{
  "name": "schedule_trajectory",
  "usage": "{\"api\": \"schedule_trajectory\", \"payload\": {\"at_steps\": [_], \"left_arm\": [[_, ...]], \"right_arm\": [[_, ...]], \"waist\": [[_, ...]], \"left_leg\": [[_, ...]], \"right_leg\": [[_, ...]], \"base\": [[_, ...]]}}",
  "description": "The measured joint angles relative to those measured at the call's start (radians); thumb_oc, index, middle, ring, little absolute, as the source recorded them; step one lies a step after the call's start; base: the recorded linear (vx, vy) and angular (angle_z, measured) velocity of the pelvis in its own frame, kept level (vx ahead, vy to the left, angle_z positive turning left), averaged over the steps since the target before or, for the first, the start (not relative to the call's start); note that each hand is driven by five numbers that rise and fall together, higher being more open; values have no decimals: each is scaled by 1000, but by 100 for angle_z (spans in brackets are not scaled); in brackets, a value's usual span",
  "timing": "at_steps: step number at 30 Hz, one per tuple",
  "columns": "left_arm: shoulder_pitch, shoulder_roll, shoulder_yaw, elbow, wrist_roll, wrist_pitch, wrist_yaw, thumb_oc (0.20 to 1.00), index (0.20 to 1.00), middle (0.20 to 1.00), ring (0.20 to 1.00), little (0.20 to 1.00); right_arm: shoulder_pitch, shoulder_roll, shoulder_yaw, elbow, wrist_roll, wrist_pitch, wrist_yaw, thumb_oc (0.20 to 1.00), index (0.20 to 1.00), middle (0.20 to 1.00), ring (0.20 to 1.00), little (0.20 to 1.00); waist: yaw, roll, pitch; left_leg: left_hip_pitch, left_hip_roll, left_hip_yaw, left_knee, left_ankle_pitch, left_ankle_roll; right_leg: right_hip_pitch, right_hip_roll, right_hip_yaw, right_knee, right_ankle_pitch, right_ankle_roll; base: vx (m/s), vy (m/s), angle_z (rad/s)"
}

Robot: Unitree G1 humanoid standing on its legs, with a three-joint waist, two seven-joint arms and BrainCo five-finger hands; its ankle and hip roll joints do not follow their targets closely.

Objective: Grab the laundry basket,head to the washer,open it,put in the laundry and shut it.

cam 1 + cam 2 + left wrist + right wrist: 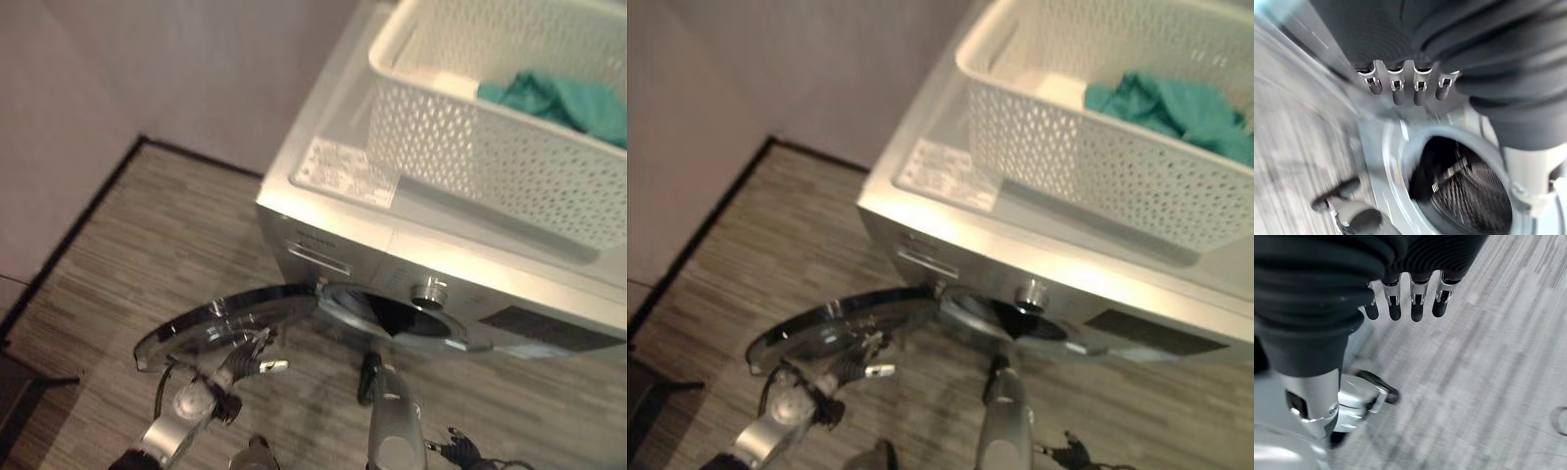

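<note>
Washer (411,264) top: basket (509,147), robot hand (250,360) below.

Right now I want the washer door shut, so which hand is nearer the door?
Left. The left hand is right at the open door's edge; the right hand hangs below the drum opening, farther off.

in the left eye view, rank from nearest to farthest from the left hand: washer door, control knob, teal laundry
1. washer door, swung open, right at the left hand.
2. control knob, on the washer's front, to the right.
3. teal laundry, up in the basket on top.
</note>
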Motion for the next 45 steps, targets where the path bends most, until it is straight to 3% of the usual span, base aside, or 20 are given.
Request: {"api": "schedule_trajectory", "payload": {"at_steps": [3,5,7,10,14,18,19,21,22,26,30,32,37,45], "left_arm": [[37,-47,17,173,141,23,3,1000,1000,1000,1000,1000],[39,-79,28,254,212,20,5,1000,1000,1000,1000,1000],[27,-173,72,446,279,26,32,1000,1000,1000,1000,1000],[-27,-263,135,721,318,23,78,1000,1000,1000,1000,1000],[-78,-308,228,898,316,33,138,1000,1000,1000,1000,1000],[-86,-318,293,939,311,40,151,1000,1000,1000,1000,1000],[-79,-318,303,944,312,38,150,1000,1000,1000,1000,1000],[-81,-320,308,953,314,51,152,1000,1000,1000,1000,1000],[-74,-336,349,946,311,56,153,1000,1000,1000,1000,1000],[-43,-373,401,936,297,55,154,1000,1000,1000,1000,1000],[-15,-375,403,972,300,58,163,1000,1000,1000,1000,1000],[-5,-377,402,973,305,58,173,1000,1000,1000,1000,1000],[-14,-377,402,972,308,53,181,1000,1000,1000,1000,1000],[-11,-377,401,973,327,52,207,1000,1000,1000,1000,1000]], "right_arm": [[2,-34,-62,4,50,8,-5,1000,1000,1000,1000,1000],[0,-56,-91,-27,77,13,-6,1000,1000,1000,1000,1000],[0,-97,-137,-58,115,10,-19,1000,1000,1000,1000,1000],[-2,-105,-172,-51,139,9,-31,1000,1000,1000,1000,1000],[9,-118,-211,-46,176,9,-51,1000,1000,1000,1000,1000],[17,-144,-290,-41,221,8,-63,1000,1000,1000,1000,1000],[23,-160,-328,-98,233,37,-90,1000,1000,1000,1000,1000],[72,-140,-323,-331,206,38,-158,1000,1000,1000,1000,1000],[170,-88,-317,-676,134,6,-182,1000,1000,1000,1000,1000],[190,-47,-310,-807,18,20,-225,1000,1000,1000,1000,1000],[198,-59,-415,-1111,-141,20,-304,1000,1000,1000,1000,1000],[162,-92,-443,-1220,-227,-22,-340,1000,1000,1000,1000,1000],[85,-158,-458,-1333,-350,-56,-380,1000,1000,1000,1000,1000],[56,-166,-516,-1449,-399,-60,-427,1000,1000,1000,1000,1000]], "waist": [[-4,9,-67],[-3,9,-77],[-4,-7,-107],[-3,-31,-150],[-7,-32,-169],[-12,-12,-189],[-19,1,-204],[-39,12,-205],[-57,14,-203],[-61,7,-211],[-81,9,-218],[-82,7,-223],[-61,0,-230],[-38,-6,-237]], "left_leg": [[53,-12,2,-64,20,11],[67,-17,1,-76,31,6],[89,-31,0,-96,41,11],[105,-37,2,-112,43,13],[147,-49,6,-124,43,13],[191,-64,28,-153,44,23],[192,-70,31,-152,41,29],[193,-79,33,-149,38,34],[206,-83,37,-151,39,34],[225,-95,63,-154,34,41],[229,-101,78,-153,32,45],[229,-98,83,-154,33,44],[231,-96,83,-152,34,42],[223,-86,70,-154,36,40]], "right_leg": [[46,5,-10,-36,11,20],[70,3,-16,-56,25,27],[95,-7,-18,-78,41,36],[111,-4,-17,-101,50,47],[156,0,-15,-141,72,59],[182,4,8,-183,94,77],[191,4,12,-201,102,85],[193,6,19,-213,119,84],[195,7,31,-217,128,83],[205,17,60,-253,150,89],[206,26,77,-289,164,99],[204,34,84,-291,172,91],[210,35,83,-286,176,87],[214,37,63,-298,175,88]], "base": [[1,55,6],[-22,39,4],[-33,28,8],[-4,4,-2],[2,18,-5],[-5,21,-16],[-21,49,-16],[-14,52,-14],[-6,34,-19],[-15,37,-25],[32,17,-15],[28,0,-11],[15,-1,0],[25,-10,5]]}}
